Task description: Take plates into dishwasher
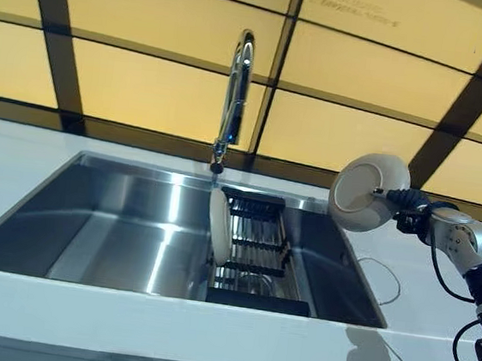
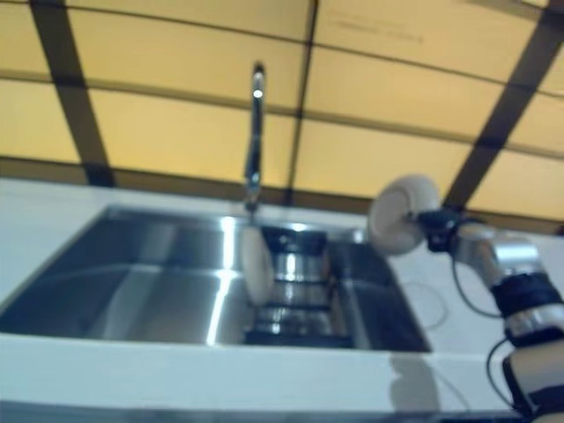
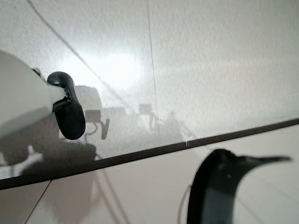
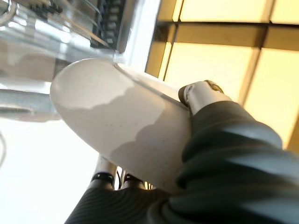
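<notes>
R hand up in the air at abt 3 o'clock of the sink, over the white counter just past the basin's R rim. Thumb and fingers pinched on a white plate; plate on edge, tilted, underside w/ foot ring facing the basin. R wrist view confirms: thumb pressed on one face of the plate, fingers showing from under the other face.

2nd white plate already standing upright on edge in the black rack, which sits in the R part of the steel sink. Held plate is well apart from it, up toward 2 o'clock.

Chrome tap rises at 12 o'clock of the basin, spout end just above the racked plate. Yellow-panelled wall w/ dark bars behind.

L hand: two dark-tipped fingers show in L wrist view, against pale tiled floor; open or closed, can't tell.
</notes>
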Available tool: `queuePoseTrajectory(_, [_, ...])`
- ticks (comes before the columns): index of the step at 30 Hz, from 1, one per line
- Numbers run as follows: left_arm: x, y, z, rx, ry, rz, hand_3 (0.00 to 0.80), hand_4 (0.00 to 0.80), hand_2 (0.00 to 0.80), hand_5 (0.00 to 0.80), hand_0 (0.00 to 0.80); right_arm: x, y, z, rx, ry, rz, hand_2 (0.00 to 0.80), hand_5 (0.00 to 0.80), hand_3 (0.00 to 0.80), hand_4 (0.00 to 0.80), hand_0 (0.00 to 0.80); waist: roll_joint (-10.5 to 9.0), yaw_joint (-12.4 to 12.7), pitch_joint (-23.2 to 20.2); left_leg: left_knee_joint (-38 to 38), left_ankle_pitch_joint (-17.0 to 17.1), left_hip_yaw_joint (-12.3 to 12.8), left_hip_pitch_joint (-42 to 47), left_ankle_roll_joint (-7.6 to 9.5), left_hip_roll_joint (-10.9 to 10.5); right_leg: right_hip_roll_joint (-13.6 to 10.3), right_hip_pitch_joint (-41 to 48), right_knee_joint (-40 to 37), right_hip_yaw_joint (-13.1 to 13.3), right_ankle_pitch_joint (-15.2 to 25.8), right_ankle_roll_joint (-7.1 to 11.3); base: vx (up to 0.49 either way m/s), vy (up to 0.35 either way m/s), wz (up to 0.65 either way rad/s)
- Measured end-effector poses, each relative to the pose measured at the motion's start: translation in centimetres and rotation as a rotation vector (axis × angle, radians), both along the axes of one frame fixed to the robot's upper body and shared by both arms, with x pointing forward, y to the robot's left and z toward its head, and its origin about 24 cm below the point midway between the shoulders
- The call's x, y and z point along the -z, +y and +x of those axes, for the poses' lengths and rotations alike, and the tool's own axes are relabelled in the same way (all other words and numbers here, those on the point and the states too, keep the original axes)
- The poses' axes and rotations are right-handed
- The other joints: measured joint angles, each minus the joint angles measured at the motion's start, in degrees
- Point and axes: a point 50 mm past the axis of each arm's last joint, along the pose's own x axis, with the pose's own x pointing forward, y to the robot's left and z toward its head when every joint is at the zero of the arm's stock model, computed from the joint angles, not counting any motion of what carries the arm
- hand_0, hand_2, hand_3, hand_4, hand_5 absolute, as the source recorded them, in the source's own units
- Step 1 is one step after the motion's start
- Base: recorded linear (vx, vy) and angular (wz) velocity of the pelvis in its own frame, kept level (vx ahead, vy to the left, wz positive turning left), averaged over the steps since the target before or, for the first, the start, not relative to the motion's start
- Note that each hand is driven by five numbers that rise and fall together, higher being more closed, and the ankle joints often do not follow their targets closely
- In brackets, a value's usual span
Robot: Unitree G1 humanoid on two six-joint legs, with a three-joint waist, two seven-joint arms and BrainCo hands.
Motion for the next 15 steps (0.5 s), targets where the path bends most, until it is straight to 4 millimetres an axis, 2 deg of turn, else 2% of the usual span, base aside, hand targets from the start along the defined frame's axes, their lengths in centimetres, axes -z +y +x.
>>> queuePoseTrajectory(4, [0.1, -0.3, 0.1, 0.052, 0.013, 0.015, 0.000, 0.000, 0.000, 0.000, 0.000, -0.5, -0.9, -0.5, 0.027, -0.006, -0.009, 0.800, 0.800, 0.800, 0.800, 0.800, 0.64, -0.8, -1.0, 0.1, -0.2, 1.3, 0.1, 0.02, 0.0, 0.0, -0.6, 0.1, 1.3, 0.3, 0.15, 0.012, 0.068, -0.18])
queuePoseTrajectory(8, [0.1, -0.3, -0.1, 0.112, 0.045, 0.037, 0.000, 0.000, 0.000, 0.000, 0.000, -0.5, -1.6, -0.8, 0.053, -0.019, 0.012, 0.800, 0.800, 0.800, 0.800, 0.800, 1.29, -2.0, -1.0, -0.1, -0.1, 1.3, 0.1, 0.35, -0.2, -0.3, -0.9, 1.0, 1.1, 0.7, 0.29, -0.201, 0.054, -0.02])
queuePoseTrajectory(9, [0.1, -0.1, -0.1, 0.105, 0.052, 0.042, 0.000, 0.000, 0.000, 0.000, 0.000, -0.5, -1.6, -0.8, 0.059, -0.026, 0.016, 0.800, 0.800, 0.800, 0.800, 0.800, 1.81, -1.9, -0.7, 0.1, 0.2, 1.9, -0.1, 0.55, -0.3, 0.3, -1.9, 2.0, 1.1, 1.4, 0.53, -0.114, 0.010, -0.23])
queuePoseTrajectory(11, [0.0, 0.0, 0.2, 0.100, 0.052, 0.051, 0.000, 0.000, 0.000, 0.000, 0.000, -0.8, -1.7, -0.8, 0.075, -0.042, 0.029, 0.800, 0.800, 0.800, 0.800, 0.800, 3.27, -1.9, 0.0, -0.2, 0.1, 2.1, -1.1, 1.14, 0.9, 0.8, -3.1, 2.1, 0.9, 3.8, 3.58, -0.269, -0.004, -0.22])
queuePoseTrajectory(12, [-0.1, 0.3, 0.1, 0.090, 0.059, 0.062, 0.000, 0.000, 0.000, 0.000, 0.000, -0.7, -1.9, -0.9, 0.090, -0.043, 0.032, 0.800, 0.800, 0.800, 0.800, 0.800, 4.57, -1.8, 0.5, -0.2, 1.1, 3.2, -1.8, 2.13, 2.3, 1.0, -4.4, 5.4, 0.0, 2.3, 4.92, -0.422, -0.027, -0.09])
queuePoseTrajectory(13, [-0.1, 0.5, 0.0, 0.080, 0.060, 0.067, 0.000, 0.000, 0.000, 0.000, 0.000, -0.8, -1.9, -0.9, 0.092, -0.045, 0.032, 0.800, 0.800, 0.800, 0.800, 0.800, 5.06, -1.5, 0.4, -0.1, 1.4, 3.7, -2.1, 2.08, 2.8, 1.3, -6.0, 10.5, -1.0, 0.0, 3.96, -0.460, -0.085, -0.22])
queuePoseTrajectory(14, [-0.3, 0.9, 0.3, 0.065, 0.045, 0.084, 0.000, 0.000, 0.000, 0.000, 0.000, -0.9, -2.2, -1.0, 0.099, -0.047, 0.025, 0.800, 0.800, 0.800, 0.800, 0.800, 6.32, 0.0, 0.0, 0.4, 1.5, 5.2, -3.8, 1.96, 5.1, 1.7, -10.0, 24.3, -2.3, -5.8, 3.21, -0.314, -0.146, -0.28])
queuePoseTrajectory(15, [-0.6, 1.4, 0.7, 0.059, 0.035, 0.105, 0.000, 0.000, 0.000, 0.000, 0.000, -1.4, -2.4, -1.2, 0.103, -0.059, 0.022, 0.800, 0.800, 0.800, 0.800, 0.800, 6.21, 0.8, -0.2, 1.5, 1.5, 5.5, -5.0, 1.80, 5.8, 0.7, -9.9, 29.3, -2.4, -8.8, 4.10, -0.377, -0.214, -0.35])
